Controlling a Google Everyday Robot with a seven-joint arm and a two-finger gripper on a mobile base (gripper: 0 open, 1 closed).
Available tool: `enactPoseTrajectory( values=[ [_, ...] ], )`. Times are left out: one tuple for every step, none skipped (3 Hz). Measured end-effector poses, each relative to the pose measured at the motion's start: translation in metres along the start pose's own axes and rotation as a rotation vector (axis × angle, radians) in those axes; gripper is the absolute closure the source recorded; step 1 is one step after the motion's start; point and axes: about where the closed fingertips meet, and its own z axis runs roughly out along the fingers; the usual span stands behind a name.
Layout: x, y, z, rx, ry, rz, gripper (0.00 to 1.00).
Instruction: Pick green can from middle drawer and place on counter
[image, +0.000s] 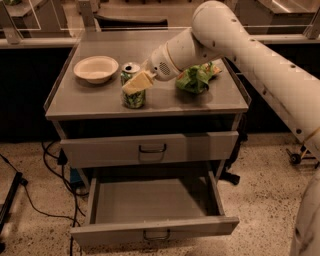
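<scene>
The green can (133, 100) stands upright on the counter (100, 97), left of centre near the front edge, its silver top showing. My gripper (133, 84) reaches in from the right and is opening around the green can. One pale finger (138, 82) crosses the can's front; the other is hidden behind it. The middle drawer (152, 200) below is pulled open, and its flat floor holds nothing.
A white bowl (96, 68) sits on the counter left of the can. A green and orange snack bag (195, 77) lies to the right, partly under my arm. The upper drawer (150, 148) is closed. Cables (55, 175) trail on the floor at left.
</scene>
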Motion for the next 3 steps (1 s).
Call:
enactPoseTrajectory(
  values=[
    [0.0000,0.0000,0.0000,0.000,0.000,0.000,0.58],
    [0.0000,0.0000,0.0000,0.000,0.000,0.000,0.36],
    [0.0000,0.0000,0.0001,0.000,0.000,0.000,0.12]
  ],
)
